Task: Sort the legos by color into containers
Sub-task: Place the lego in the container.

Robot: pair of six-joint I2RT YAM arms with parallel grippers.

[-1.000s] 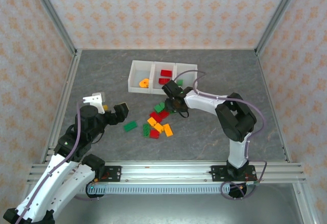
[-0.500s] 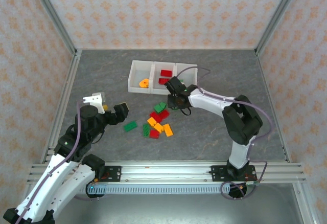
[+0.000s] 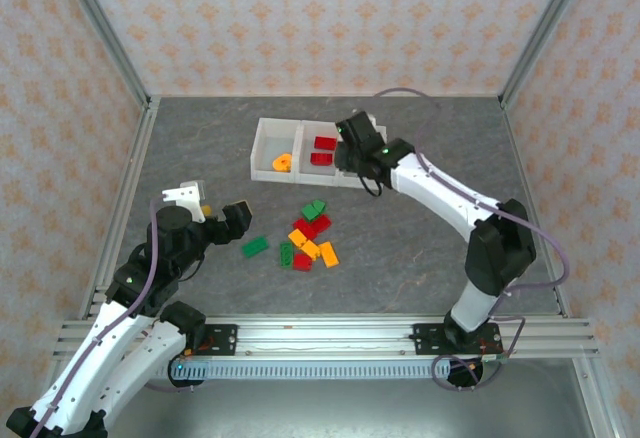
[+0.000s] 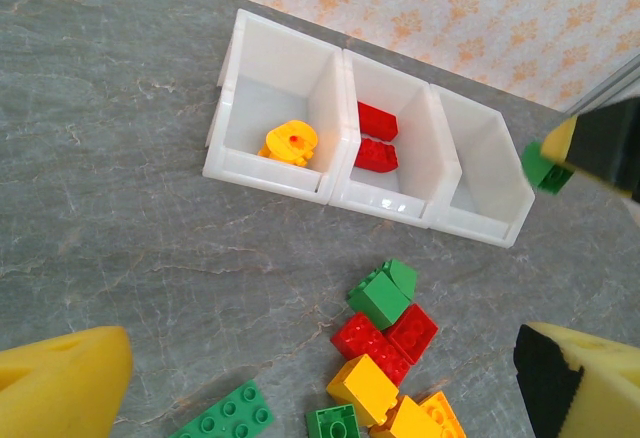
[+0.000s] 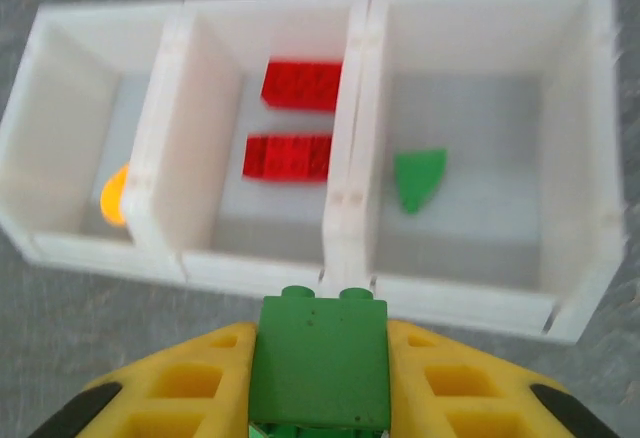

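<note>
So, your right hand (image 3: 350,158) just swung from the pile (image 3: 310,238) to the containers (image 3: 258,153), clamped on a green lego (image 5: 320,363) (right bin (image 5: 590,158) already holds green). Drop's next, I'd say.

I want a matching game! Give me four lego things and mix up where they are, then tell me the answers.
Things:
1. orange ring
2. two red bricks
3. green wedge
4. green brick

Places:
A. held between the fingers of the right gripper
B. inside the middle bin
C. inside the left bin
D. inside the right bin

Right pairs: 1-C, 2-B, 3-D, 4-A
</note>
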